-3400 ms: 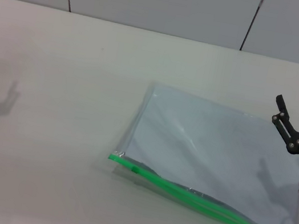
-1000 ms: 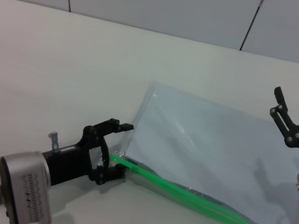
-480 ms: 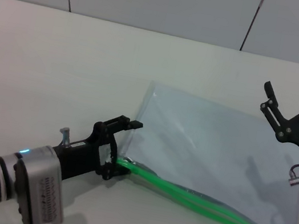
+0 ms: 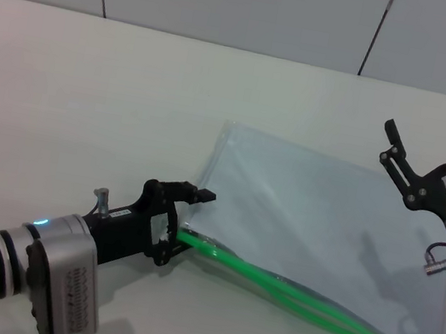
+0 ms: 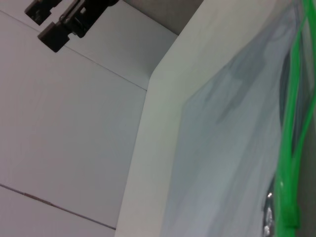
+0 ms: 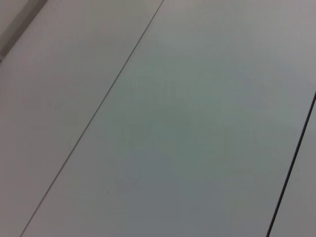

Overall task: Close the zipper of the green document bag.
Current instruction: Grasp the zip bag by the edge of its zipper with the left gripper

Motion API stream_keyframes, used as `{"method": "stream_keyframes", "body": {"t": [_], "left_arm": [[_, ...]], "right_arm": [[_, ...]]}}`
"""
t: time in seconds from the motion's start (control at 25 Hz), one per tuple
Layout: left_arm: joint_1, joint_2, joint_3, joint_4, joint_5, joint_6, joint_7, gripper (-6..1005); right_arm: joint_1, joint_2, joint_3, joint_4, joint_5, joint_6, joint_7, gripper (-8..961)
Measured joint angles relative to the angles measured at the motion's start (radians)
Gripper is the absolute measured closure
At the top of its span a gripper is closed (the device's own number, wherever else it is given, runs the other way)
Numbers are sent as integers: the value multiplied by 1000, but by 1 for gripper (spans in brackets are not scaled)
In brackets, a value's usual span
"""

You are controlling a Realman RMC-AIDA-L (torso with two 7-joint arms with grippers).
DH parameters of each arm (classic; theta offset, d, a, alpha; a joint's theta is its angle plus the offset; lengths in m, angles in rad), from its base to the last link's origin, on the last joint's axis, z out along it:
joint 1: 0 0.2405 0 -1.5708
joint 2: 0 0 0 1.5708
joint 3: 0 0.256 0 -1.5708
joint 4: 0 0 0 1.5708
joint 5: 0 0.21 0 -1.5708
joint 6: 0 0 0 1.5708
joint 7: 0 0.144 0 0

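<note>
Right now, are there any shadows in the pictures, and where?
Head view: the right gripper throws a dark shadow on the bag, and the left gripper shades the table below it. Left wrist view: a grey shadow blotch lies on the bag. Right wrist view: only plain wall, no shadows.

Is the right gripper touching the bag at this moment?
Apart. In the head view the right gripper, fingers open, hangs above the bag's far right corner, and its shadow lies separately on the plastic below.
</note>
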Motion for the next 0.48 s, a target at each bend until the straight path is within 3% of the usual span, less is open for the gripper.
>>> {"method": "stream_keyframes", "body": {"t": [0.04,0.48], "left_arm": [[0,0,0,0,0,-1,3,474],[0,0,12,0,10,-2,24,890]], "right_arm": [[0,0,-1,0,0,0,0,102],[2,0,-6,0,0,1,2,108]]}}
